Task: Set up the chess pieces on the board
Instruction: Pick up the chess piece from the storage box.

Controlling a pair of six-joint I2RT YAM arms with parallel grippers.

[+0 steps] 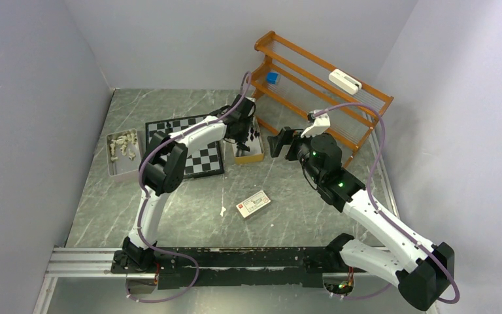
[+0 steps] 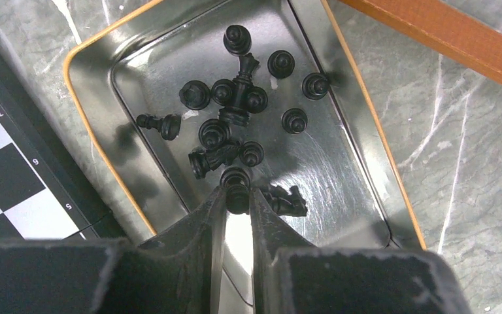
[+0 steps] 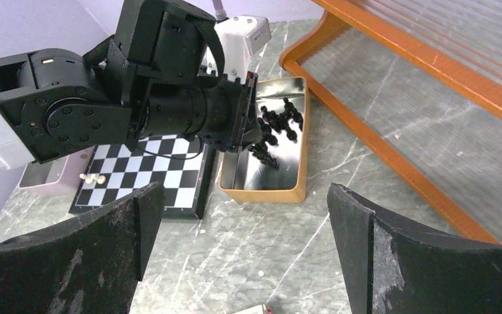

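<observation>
- A black pawn sits between the tips of the left gripper. The fingers are pinched on it from both sides.
- The pawn's round head points toward the wrist, away from the pile. Its long side runs in line with the fingers.
- The pawn is low inside a tin, at the near end.
- More black pieces fill the tin's middle. Many stand up, so only their round tops show. A tall one leans over the pile, and a horse lies on its side just past the pawn.
- The tin is shiny metal, long and boxy, with an orange rim and rounded corners.
- The board lies flat just left of the tin. It has black and white squares and a dark edge. A few black pieces stand on its far row.
- A grey tray of pale pieces sits left of the board.
- The right gripper hangs over the stone-look table near the tin, with its fingers spread wide and nothing in them.
- An orange wooden rack stands behind.
</observation>
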